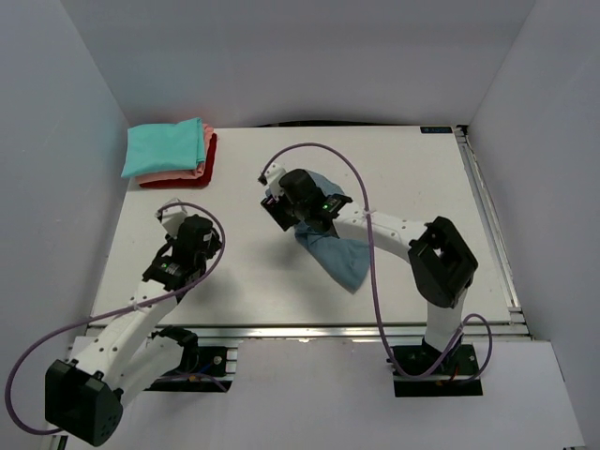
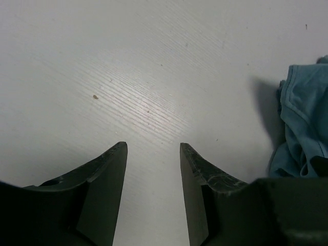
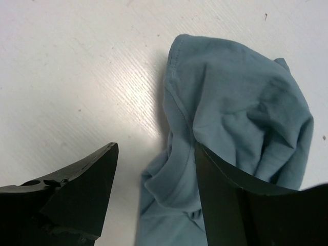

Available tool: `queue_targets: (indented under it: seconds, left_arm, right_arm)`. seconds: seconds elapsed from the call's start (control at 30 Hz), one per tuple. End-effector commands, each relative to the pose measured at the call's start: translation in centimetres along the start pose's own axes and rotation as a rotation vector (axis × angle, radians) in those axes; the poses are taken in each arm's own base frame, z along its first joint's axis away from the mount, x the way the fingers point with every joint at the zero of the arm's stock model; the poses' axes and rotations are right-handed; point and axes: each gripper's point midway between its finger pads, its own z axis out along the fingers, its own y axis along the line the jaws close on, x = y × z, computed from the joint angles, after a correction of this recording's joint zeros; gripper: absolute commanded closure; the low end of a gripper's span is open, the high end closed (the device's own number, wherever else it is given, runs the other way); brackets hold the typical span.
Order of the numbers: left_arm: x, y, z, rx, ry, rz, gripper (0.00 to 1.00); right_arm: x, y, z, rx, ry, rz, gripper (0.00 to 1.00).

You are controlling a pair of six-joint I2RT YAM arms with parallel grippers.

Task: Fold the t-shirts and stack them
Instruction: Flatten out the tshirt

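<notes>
At the far-left corner, top view: folded t-shirts (image 1: 169, 155) in teal, salmon and red are stacked; the slate-blue t-shirt (image 1: 337, 253) is crumpled at mid table (image 1: 422, 187).
Left wrist view: the left gripper (image 2: 154, 166) is held spread over bare tabletop.
Right wrist view: the right gripper (image 3: 154, 174) is spread astride the bunched cloth, nothing pinched.

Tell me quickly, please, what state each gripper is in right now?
Left gripper: open, holding nothing.
Right gripper: open, jaws either side of the crumpled slate-blue cloth t-shirt, not clamped on it.
</notes>
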Motion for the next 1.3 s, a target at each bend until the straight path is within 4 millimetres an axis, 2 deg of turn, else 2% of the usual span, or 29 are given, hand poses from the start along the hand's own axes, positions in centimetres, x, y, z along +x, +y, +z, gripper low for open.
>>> queue_targets:
  seconds: [0.0, 0.1, 0.17, 0.2, 0.27, 0.3, 0.37, 0.4, 0.43, 0.5, 0.53, 0.6, 0.7, 0.73, 0.77, 0.8, 0.87, 0.9, 1.0, 1.03, 1.07, 1.1, 1.13, 1.17, 1.2, 1.23, 1.27]
  left_arm:
    - [-0.6, 1.7, -0.5, -0.067, -0.041, -0.014, 0.43]
    - [-0.8, 1.9, -0.7, -0.079, -0.046, -0.025, 0.43]
    - [-1.1, 1.6, -0.9, -0.066, -0.049, -0.031, 0.43]
    - [-1.2, 1.6, -1.0, -0.061, -0.052, -0.032, 0.42]
    - [-1.5, 1.5, -1.2, -0.059, -0.06, -0.027, 0.42]
    - [-1.7, 1.5, -1.2, -0.06, -0.064, -0.024, 0.42]
    - [-2.0, 1.6, -1.3, -0.07, -0.071, -0.009, 0.41]
    - [-2.0, 1.7, -1.3, -0.076, -0.072, -0.007, 0.41]
    - [-2.0, 1.7, -1.3, -0.075, -0.07, 0.001, 0.41]
    - [-2.0, 1.6, -1.2, -0.074, -0.067, 0.007, 0.41]
    - [-1.9, 1.6, -1.1, -0.076, -0.067, 0.01, 0.41]
    - [-1.8, 1.7, -1.1, -0.079, -0.064, 0.014, 0.41]
    - [-1.9, 1.9, -1.1, -0.088, -0.07, 0.015, 0.41]
    - [-2.0, 1.8, -1.1, -0.086, -0.072, 0.019, 0.41]
    - [-2.0, 1.8, -1.1, -0.087, -0.072, 0.022, 0.41]
    - [-2.0, 1.8, -1.1, -0.084, -0.072, 0.022, 0.41]
    - [-1.9, 1.4, -1.0, -0.063, -0.069, 0.023, 0.42]
    - [-1.6, 0.8, -0.7, -0.028, -0.063, 0.017, 0.44]
    - [-0.8, -0.9, -0.2, 0.06, -0.045, -0.002, 0.45]
    - [-0.2, -2.8, 0.1, 0.16, -0.029, -0.027, 0.44]
    - [0.2, -3.7, 0.4, 0.197, -0.017, -0.04, 0.42]
    - [-0.6, -5.8, 0.5, 0.279, -0.042, -0.09, 0.4]
    - [0.8, -7.1, 0.5, 0.355, 0.01, -0.127, 0.39]
    - [0.9, -8.0, 0.7, 0.394, 0.017, -0.163, 0.39]
    - [0.2, -10.0, 0.9, 0.468, 0.002, -0.265, 0.39]
    - [1.6, -10.6, 1.0, 0.508, 0.048, -0.291, 0.4]
    - [1.7, -11.2, 1.3, 0.529, 0.058, -0.325, 0.4]
  right_arm:
    - [-1.8, -1.0, 1.9, 0.082, -0.069, 0.015, 0.32]
    - [-2.0, -1.2, 3.7, 0.107, -0.098, -0.027, 0.22]
    - [-1.3, -1.5, 5.0, 0.131, -0.098, -0.074, 0.17]
    - [-1.8, -1.8, 5.4, 0.149, -0.11, -0.082, 0.17]
    - [-0.7, -2.1, 6.8, 0.167, -0.076, -0.113, 0.14]
    - [-1.3, -2.3, 7.0, 0.185, -0.083, -0.115, 0.14]
    - [-0.3, -2.5, 8.1, 0.203, -0.057, -0.137, 0.14]
    - [-0.6, -2.9, 8.3, 0.228, -0.058, -0.14, 0.14]
    - [0.3, -3.0, 8.9, 0.239, -0.036, -0.152, 0.15]
    - [0.1, -4.1, 9.2, 0.303, -0.033, -0.156, 0.19]
    - [0.7, -4.1, 9.7, 0.314, -0.015, -0.168, 0.21]
    - [1.0, -5.0, 9.8, 0.365, 0.006, -0.177, 0.36]
    - [0.8, -6.0, 9.9, 0.431, 0.027, -0.183, 0.73]
    - [0.3, -6.3, 9.7, 0.444, 0.025, -0.181, 0.96]
    - [0.0, -6.8, 9.2, 0.469, 0.025, -0.171, 1.0]
    - [-1.4, -7.0, 8.1, 0.474, -0.01, -0.13, 1.0]
    - [-2.9, -7.0, 6.5, 0.456, -0.039, -0.089, 1.0]
    - [-5.3, -7.5, 4.3, 0.456, -0.096, -0.048, 1.0]
    - [-8.2, -7.7, 0.9, 0.42, -0.15, 0.039, 1.0]
    - [-10.0, -8.1, -1.2, 0.417, -0.183, 0.066, 1.0]
    - [-11.4, -8.5, -2.8, 0.419, -0.188, 0.115, 1.0]
    - [-12.2, -8.8, -3.9, 0.421, -0.198, 0.139, 1.0]
    - [-13.5, -9.2, -5.4, 0.423, -0.222, 0.158, 1.0]
    - [-15.1, -10.1, -7.2, 0.459, -0.258, 0.199, 1.0]
    - [-15.6, -10.7, -8.7, 0.477, -0.262, 0.21, 1.0]
    - [-16.0, -11.5, -9.9, 0.519, -0.275, 0.225, 1.0]
    - [-16.5, -12.0, -11.0, 0.538, -0.29, 0.236, 1.0]
